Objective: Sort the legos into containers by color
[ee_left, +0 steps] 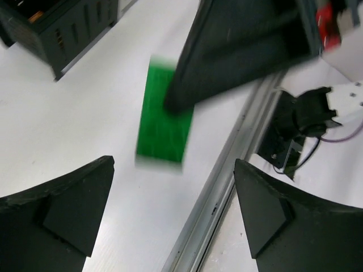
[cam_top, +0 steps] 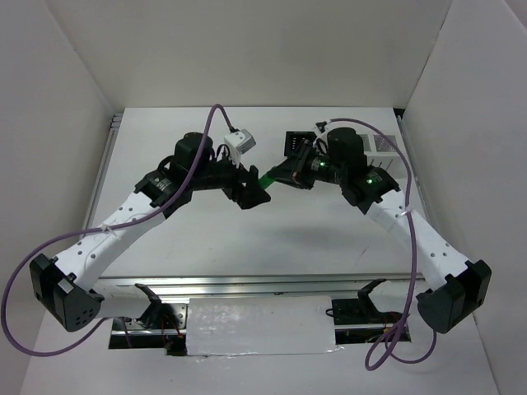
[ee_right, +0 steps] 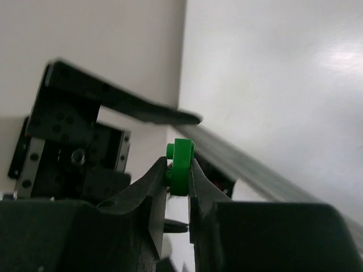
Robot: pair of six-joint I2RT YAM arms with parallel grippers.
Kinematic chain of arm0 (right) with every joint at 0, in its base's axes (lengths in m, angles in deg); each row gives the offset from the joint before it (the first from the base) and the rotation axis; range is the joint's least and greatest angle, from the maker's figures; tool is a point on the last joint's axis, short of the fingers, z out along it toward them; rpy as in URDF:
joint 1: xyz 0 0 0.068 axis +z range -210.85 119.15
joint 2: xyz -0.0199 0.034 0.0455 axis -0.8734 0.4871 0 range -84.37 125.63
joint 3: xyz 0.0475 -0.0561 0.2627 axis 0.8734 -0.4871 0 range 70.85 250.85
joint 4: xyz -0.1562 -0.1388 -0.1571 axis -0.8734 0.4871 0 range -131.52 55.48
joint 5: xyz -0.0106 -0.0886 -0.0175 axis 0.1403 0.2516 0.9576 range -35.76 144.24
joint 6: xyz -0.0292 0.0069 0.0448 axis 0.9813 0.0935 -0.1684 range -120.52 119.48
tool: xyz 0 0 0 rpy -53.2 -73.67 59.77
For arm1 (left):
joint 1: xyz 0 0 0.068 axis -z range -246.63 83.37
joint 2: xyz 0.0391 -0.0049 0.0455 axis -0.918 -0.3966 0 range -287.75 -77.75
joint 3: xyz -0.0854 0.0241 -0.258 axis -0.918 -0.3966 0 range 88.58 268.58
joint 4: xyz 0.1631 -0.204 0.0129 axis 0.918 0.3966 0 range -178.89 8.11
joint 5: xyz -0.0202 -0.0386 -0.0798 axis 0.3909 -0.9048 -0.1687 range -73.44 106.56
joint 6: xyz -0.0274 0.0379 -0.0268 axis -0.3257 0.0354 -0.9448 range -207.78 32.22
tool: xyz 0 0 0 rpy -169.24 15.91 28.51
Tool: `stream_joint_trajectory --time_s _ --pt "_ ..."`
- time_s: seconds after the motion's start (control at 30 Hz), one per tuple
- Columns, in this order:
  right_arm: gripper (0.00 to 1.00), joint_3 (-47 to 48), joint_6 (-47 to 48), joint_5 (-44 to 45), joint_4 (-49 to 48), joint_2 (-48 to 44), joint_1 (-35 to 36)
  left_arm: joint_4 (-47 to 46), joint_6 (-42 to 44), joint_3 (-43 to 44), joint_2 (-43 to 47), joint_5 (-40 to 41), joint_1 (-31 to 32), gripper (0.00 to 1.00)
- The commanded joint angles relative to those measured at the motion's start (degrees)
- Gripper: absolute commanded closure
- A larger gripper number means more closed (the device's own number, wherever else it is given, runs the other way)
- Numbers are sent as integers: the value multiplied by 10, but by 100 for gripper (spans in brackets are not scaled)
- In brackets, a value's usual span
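Observation:
My right gripper (ee_right: 179,165) is shut on a green lego (ee_right: 181,164), a flat studded plate held up off the table. In the top view the green lego (cam_top: 268,178) sits between the two grippers at the table's middle back. My left gripper (cam_top: 253,196) is open and empty, just left of it. In the left wrist view the green lego (ee_left: 163,116) hangs beyond my open left gripper (ee_left: 173,170), pinched by the right gripper's dark fingers (ee_left: 227,62). The containers stand behind the right arm: black bins (cam_top: 295,141) and white ones (cam_top: 383,148), partly hidden.
A black ribbed bin (ee_left: 62,28) shows at the upper left of the left wrist view, with something orange inside. An aluminium rail (ee_left: 227,175) runs along the table's edge. White walls enclose the table on three sides.

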Motion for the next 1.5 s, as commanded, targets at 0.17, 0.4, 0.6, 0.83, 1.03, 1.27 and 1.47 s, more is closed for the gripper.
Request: stream_joint_trajectory --time_s 0.17,0.4,0.6,0.83,1.03,1.27,1.47 --pt "100 104 176 332 138 64 -236 87 -81 25 7 288 1 0" --pt "100 379 220 508 252 295 -313 158 -94 5 25 299 -12 1" --pt "100 525 254 500 302 428 -326 184 -97 -28 64 311 -25 1" --pt "94 474 248 472 273 420 -325 212 -90 -40 83 326 -42 0" --pt "86 444 248 441 252 415 -325 209 -83 -30 69 318 -56 1" --pt "30 456 263 385 241 401 -320 205 -84 -5 38 335 -72 0" --pt "4 484 264 384 262 382 -319 224 -108 28 8 367 -124 0"
